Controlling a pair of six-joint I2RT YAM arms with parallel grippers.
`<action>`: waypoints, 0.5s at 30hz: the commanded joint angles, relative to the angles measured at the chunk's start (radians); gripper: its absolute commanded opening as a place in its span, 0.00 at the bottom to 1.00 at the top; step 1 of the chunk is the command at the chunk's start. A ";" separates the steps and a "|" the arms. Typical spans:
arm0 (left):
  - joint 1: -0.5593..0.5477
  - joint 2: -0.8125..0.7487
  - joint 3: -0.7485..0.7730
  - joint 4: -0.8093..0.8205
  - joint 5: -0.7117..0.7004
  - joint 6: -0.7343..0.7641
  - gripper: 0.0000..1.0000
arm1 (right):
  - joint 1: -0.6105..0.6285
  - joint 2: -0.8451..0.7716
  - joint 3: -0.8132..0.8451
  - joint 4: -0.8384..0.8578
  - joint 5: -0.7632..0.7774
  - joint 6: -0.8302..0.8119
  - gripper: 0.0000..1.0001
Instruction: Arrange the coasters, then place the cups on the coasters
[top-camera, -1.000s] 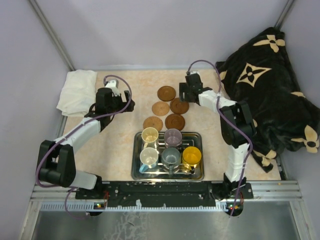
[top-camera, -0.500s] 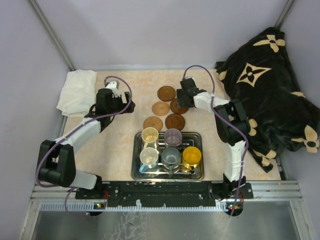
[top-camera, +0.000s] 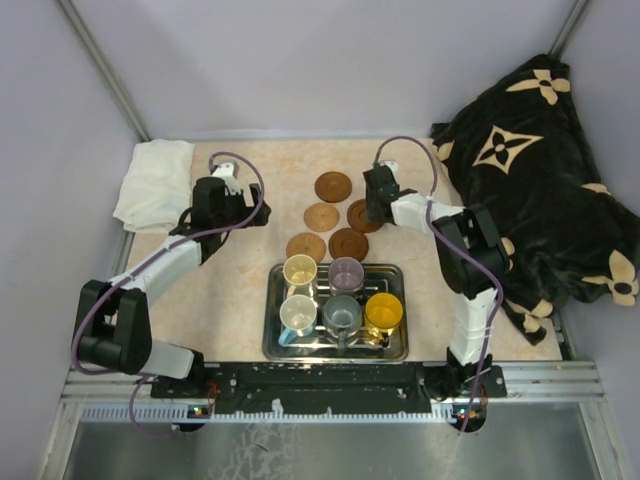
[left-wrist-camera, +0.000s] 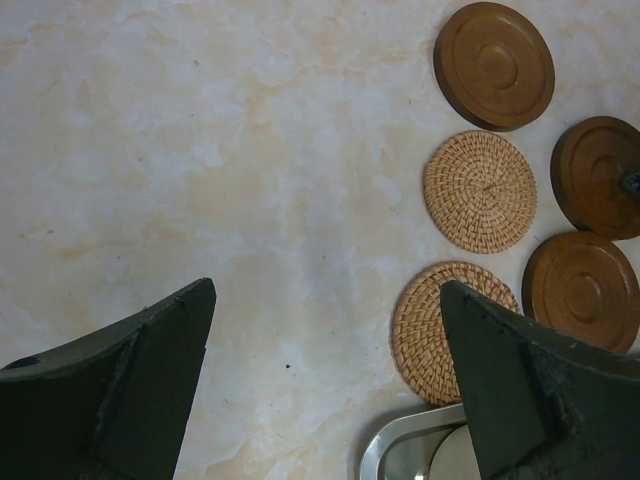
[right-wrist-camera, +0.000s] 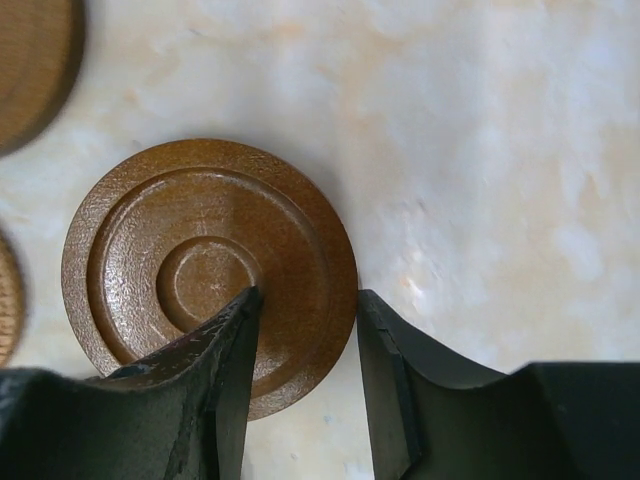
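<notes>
Five round coasters lie in a loose cluster behind the tray. Three are dark wood (top-camera: 333, 186) (top-camera: 349, 243) (right-wrist-camera: 190, 270) and two are woven wicker (top-camera: 321, 216) (top-camera: 306, 246). My right gripper (right-wrist-camera: 308, 300) (top-camera: 378, 205) is closed down on the right part of the middle-right dark coaster. One finger rests on its top by the central hollow and the other is against its outer rim. The coaster lies flat on the table. My left gripper (left-wrist-camera: 328, 290) (top-camera: 252, 207) hangs open over bare table left of the coasters. Cream (top-camera: 300, 270), purple (top-camera: 346, 272), white (top-camera: 298, 314), grey (top-camera: 341, 314) and orange-yellow (top-camera: 383, 312) cups stand in the tray.
The metal tray (top-camera: 270, 335) sits near the front, between the arm bases; its corner (left-wrist-camera: 400, 450) shows under the left gripper. A white cloth (top-camera: 155, 180) lies at the back left. A black blanket with beige flowers (top-camera: 530, 180) fills the right side.
My right gripper moved down onto the middle-right dark coaster, and its jaws narrowed onto it. The left arm stayed still.
</notes>
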 joint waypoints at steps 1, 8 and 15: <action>-0.006 -0.007 0.006 0.001 0.032 -0.006 1.00 | 0.002 -0.090 -0.116 -0.075 0.117 0.046 0.41; -0.012 -0.011 0.010 -0.012 0.041 -0.012 1.00 | -0.023 -0.160 -0.236 -0.086 0.186 0.094 0.41; -0.020 -0.028 0.005 -0.015 0.038 -0.006 1.00 | -0.118 -0.201 -0.281 -0.061 0.151 0.123 0.41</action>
